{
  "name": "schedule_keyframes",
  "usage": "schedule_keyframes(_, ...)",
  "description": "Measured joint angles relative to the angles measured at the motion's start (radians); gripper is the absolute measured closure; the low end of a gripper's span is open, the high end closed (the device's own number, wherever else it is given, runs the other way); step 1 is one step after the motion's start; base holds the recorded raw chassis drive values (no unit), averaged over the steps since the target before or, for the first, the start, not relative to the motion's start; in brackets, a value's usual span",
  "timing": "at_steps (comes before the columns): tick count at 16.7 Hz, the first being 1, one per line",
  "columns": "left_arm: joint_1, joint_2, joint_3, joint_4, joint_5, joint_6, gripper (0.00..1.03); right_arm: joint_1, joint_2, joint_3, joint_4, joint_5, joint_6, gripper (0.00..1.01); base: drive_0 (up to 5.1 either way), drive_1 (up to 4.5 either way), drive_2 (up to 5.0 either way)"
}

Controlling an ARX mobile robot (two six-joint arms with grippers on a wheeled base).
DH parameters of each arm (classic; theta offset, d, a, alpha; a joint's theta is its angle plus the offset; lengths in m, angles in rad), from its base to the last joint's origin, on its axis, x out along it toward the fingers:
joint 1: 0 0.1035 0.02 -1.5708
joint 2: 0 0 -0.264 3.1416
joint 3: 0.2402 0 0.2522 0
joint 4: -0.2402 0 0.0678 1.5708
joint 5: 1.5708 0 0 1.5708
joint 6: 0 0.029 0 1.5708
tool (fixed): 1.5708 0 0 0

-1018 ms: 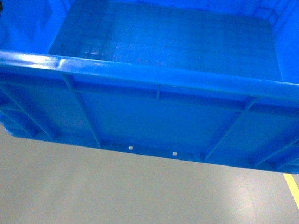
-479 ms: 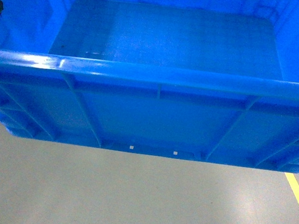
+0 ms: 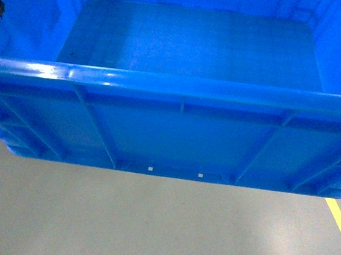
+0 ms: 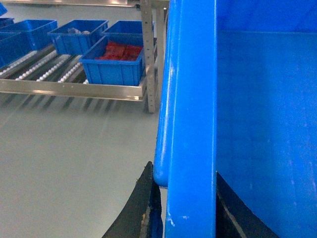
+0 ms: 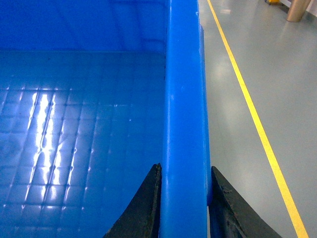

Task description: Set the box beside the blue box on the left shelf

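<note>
Box (image 3: 176, 128): large bright-blue plastic crate, currently hanging clear of the grey floor (image 3: 146, 224), carried between both arms and filling most of the head view. Left gripper (image 4: 185, 208) is clamping the left side rim, one dark finger outside the wall and one inside; right gripper (image 5: 183, 203) is clamping the right side rim in the same way.

Progress: lifting appears done; placing is not. Left shelf (image 4: 74, 88) is showing only in the left wrist view, well apart from the crate, with several blue boxes (image 4: 116, 67) already sitting on it, the nearest one holding red contents. Which of them the task means cannot be told. Remaining, by judgement: closing on the rack, setting the crate down beside that neighbour, releasing.

Materials and form: thick, rounded, glossy rim; outer wall ribbed with diagonal braces; inner floor flat with a faint moulded grid, reflecting overhead light. Rack is silver metal framing carrying tracks of small white rollers. Floor is smooth, matt grey, with a yellow line (image 5: 252, 114) running along the right.
</note>
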Motion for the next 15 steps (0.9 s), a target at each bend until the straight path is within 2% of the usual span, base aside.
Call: schedule_keyframes(15, 0.0, 0.0, 0.0, -0.002, -0.001, 0.0, 0.87, 0.0, 0.0, 0.0, -0.001, -0.001, 0.0, 0.8, 0.0, 4.33, -4.3)
